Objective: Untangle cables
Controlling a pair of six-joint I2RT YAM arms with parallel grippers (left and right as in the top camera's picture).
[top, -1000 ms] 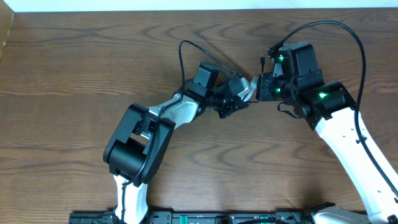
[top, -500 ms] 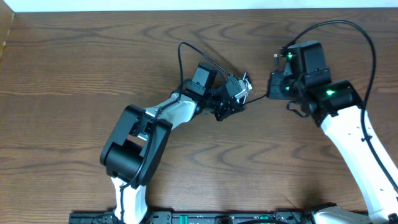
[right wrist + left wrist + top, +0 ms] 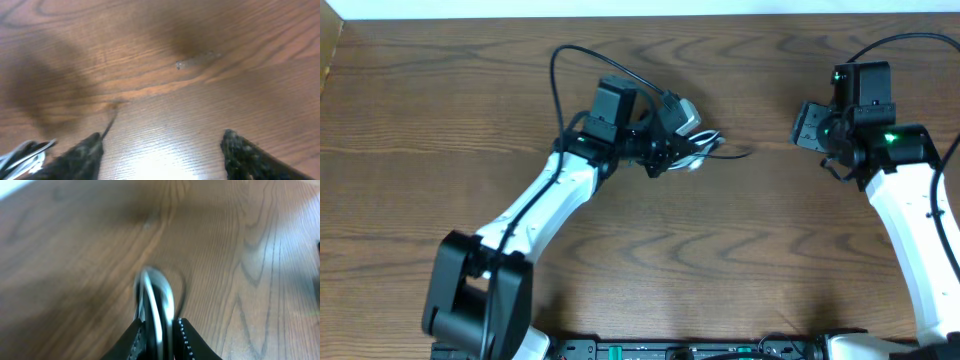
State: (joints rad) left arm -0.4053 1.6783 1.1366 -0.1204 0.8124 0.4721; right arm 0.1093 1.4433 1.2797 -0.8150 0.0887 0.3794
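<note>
The coiled cables (image 3: 692, 148) are clamped in the left gripper (image 3: 668, 152); the right gripper (image 3: 807, 127) is spread, empty, well apart. Separation is judged unfinished: the trailing black end (image 3: 738, 153) must be caught next

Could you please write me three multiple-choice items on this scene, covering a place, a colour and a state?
1. Where are the cables? A. in a bin B. in the left claw C. on the floor
2. What colours are they? A. red and blue B. green and yellow C. black and white
3. How is the right claw? A. open and empty B. shut on a cable C. shut on nothing
1 B, the loops sit pinched in it; 2 C, the left wrist view shows a white and a black strand; 3 A, nothing lies in its wide gap.
</note>
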